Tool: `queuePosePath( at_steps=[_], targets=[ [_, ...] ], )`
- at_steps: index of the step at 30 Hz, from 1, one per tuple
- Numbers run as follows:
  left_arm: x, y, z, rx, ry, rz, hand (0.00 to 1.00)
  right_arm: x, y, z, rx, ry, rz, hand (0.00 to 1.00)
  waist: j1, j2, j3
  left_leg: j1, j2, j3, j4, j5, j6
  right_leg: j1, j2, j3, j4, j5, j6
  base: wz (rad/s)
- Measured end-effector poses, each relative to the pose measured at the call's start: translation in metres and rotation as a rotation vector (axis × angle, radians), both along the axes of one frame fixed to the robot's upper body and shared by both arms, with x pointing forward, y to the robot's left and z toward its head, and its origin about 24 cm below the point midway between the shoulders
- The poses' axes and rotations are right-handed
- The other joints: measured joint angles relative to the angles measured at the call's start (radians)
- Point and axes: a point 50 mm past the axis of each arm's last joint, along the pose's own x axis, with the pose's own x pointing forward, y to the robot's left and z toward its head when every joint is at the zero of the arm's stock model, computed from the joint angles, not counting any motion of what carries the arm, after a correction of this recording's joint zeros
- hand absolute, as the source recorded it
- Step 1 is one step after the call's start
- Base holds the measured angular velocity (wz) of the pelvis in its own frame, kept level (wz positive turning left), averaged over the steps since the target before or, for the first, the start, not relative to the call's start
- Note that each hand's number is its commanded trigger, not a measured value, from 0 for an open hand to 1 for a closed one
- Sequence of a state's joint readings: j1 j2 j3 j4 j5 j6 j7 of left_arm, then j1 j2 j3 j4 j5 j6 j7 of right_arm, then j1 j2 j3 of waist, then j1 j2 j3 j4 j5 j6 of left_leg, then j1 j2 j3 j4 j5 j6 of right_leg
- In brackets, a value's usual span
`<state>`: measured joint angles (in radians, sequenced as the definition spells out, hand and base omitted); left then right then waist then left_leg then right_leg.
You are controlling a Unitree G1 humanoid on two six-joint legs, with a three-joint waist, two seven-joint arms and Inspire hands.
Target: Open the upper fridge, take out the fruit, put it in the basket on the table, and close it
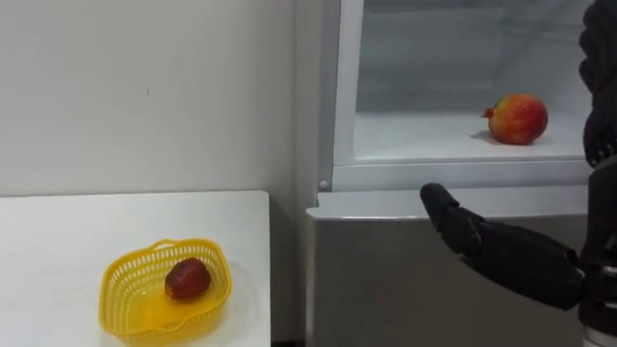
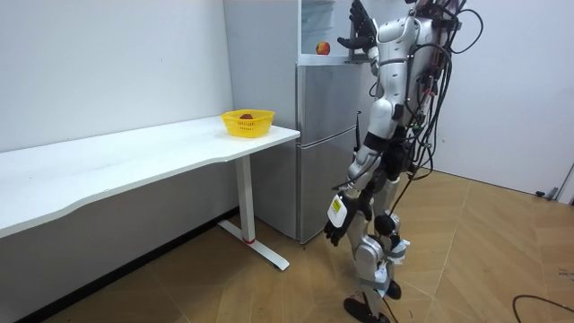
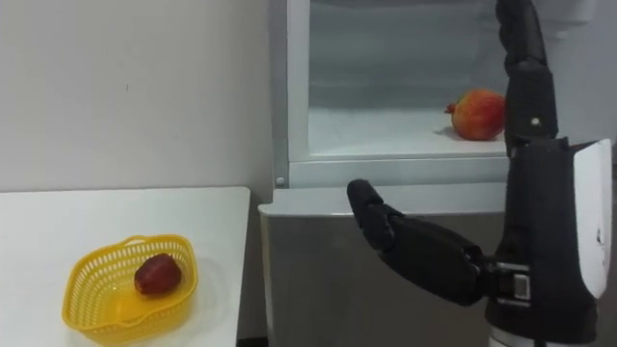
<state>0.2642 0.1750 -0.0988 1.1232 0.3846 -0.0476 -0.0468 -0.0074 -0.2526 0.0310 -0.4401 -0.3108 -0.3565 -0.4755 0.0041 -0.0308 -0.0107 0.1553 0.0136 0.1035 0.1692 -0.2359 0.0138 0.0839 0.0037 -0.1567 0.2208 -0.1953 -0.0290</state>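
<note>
Starting with the left eye view: the right hand (image 1: 516, 255) is seen at lower right, spread open and empty; the red-yellow fruit (image 1: 518, 119) is seen resting on the upper fridge shelf (image 1: 415, 140), upper right. Room view: the left hand (image 2: 334, 231) is seen hanging below centre; its state cannot be told.

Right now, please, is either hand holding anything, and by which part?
Nothing is held: the raised hand and the lower hand are open; the pomegranate lies untouched on the shelf.

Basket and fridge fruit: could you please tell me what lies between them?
Left eye view: bare table, then the fridge frame and its bare shelf.
</note>
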Motion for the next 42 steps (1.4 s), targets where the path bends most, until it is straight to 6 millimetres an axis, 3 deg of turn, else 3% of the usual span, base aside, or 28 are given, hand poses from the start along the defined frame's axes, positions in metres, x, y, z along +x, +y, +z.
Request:
queuePosePath(
  at_steps=[6, 11, 15, 18, 23, 26, 30, 37, 42],
  targets=[
    [-0.003, 0.001, 0.0, -0.001, 0.009, 0.006, 0.0, 0.007, -0.021, -0.006, 0.048, 0.042, -0.075, 0.0, 0.004, -0.007, 0.0094, 0.009, -0.001, 0.001, -0.001, 0.0, 0.0, 0.003, 0.0, 0.004, -0.009, -0.001, 0.001, -0.02],
    [-0.003, 0.004, 0.001, 0.007, 0.016, 0.019, 0.0, 0.012, -0.043, -0.003, 0.081, 0.033, -0.183, 0.0, 0.004, -0.019, 0.0115, -0.009, -0.001, -0.003, -0.002, 0.0, 0.0, -0.001, 0.0, -0.011, -0.016, -0.001, 0.001, 0.04],
    [-0.002, 0.005, 0.001, -0.001, 0.02, 0.027, 0.0, 0.029, -0.056, 0.004, 0.079, 0.009, -0.253, 0.0, 0.003, -0.03, 0.0105, -0.013, -0.003, -0.023, 0.0, 0.0, 0.0, -0.001, -0.001, -0.024, -0.018, -0.001, 0.001, 0.1],
    [-0.001, 0.008, 0.002, 0.004, 0.017, 0.025, 0.0, 0.037, -0.064, 0.012, 0.133, 0.008, -0.248, 0.0, 0.021, -0.038, 0.0137, -0.011, -0.001, -0.028, 0.0, 0.001, 0.0, 0.0, 0.001, -0.027, -0.022, -0.001, 0.001, 0.03],
    [-0.003, 0.009, 0.002, 0.002, 0.022, 0.026, 0.0, 0.048, -0.066, 0.027, 0.169, -0.039, -0.253, 0.0, 0.029, -0.041, 0.0136, -0.009, 0.0, -0.043, 0.0, 0.001, 0.0, 0.014, 0.0, -0.048, -0.021, -0.001, 0.001, 0.07],
    [-0.005, 0.012, 0.003, 0.002, 0.034, 0.019, 0.0, 0.056, -0.07, 0.024, 0.185, -0.015, -0.275, 0.0, 0.029, -0.049, 0.0124, -0.002, -0.002, -0.055, -0.001, 0.001, 0.0, 0.032, -0.002, -0.066, -0.038, -0.001, 0.001, 0.14],
    [-0.005, 0.012, 0.003, -0.005, 0.046, 0.02, 0.0, 0.07, -0.079, 0.024, 0.257, 0.035, -0.281, 0.0, 0.03, -0.058, 0.0169, -0.012, -0.002, -0.062, 0.0, 0.001, 0.0, 0.027, -0.006, -0.088, -0.035, -0.001, 0.001, 0.07],
    [-0.005, 0.018, 0.005, 0.002, 0.047, 0.068, 0.0, 0.078, -0.089, 0.033, 0.236, 0.104, -0.26, 0.0, 0.048, -0.064, 0.013, -0.023, -0.006, -0.067, 0.007, 0.001, 0.0, 0.02, -0.01, -0.091, -0.033, -0.001, 0.001, 0.02],
    [-0.001, 0.022, 0.007, 0.005, 0.037, 0.062, 0.0, 0.09, -0.104, 0.021, 0.231, 0.213, -0.295, 0.0, 0.063, -0.078, 0.0119, -0.025, -0.008, -0.079, 0.021, 0.001, 0.0, 0.022, -0.013, -0.1, -0.032, -0.001, 0.001, 0.05]
  ],
)
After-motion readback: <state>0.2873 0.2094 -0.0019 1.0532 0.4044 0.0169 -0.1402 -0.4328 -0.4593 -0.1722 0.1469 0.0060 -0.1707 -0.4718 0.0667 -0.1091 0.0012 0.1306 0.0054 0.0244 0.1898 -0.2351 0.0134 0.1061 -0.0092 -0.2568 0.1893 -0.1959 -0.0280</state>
